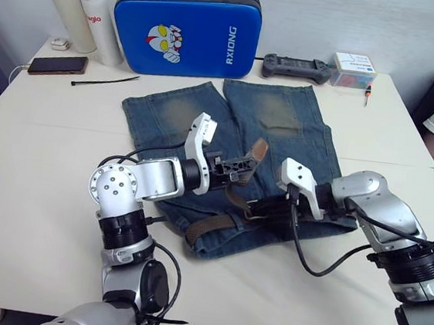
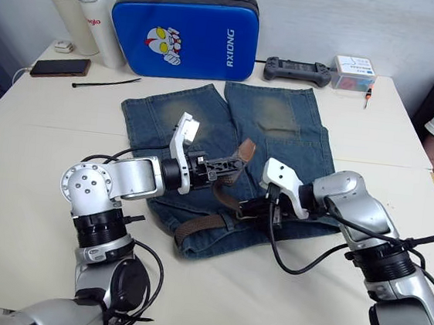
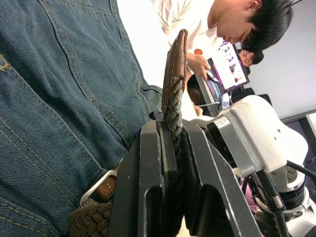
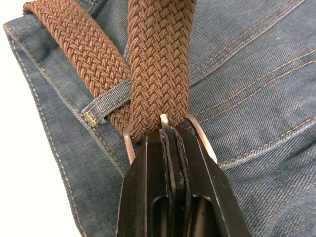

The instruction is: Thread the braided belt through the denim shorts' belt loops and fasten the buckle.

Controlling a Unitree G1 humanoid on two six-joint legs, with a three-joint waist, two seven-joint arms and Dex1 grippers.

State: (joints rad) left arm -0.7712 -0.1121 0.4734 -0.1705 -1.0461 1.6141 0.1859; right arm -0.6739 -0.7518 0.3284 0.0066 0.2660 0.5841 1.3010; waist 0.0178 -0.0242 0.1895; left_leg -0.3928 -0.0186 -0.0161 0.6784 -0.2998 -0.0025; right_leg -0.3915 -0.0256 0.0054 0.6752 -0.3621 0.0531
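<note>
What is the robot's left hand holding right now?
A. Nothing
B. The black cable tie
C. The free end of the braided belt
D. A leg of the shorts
C: the left hand is closed on the braided belt near its tan leather tip, which sticks up above the denim shorts.

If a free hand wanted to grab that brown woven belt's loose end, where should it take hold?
Probably the tan leather tip of the brown braided belt. It stands up clear of the blue denim shorts, above the left gripper pinching the braid below it. Coming from above, across its flat faces, looks easiest, since it is thin and stiff.
</note>
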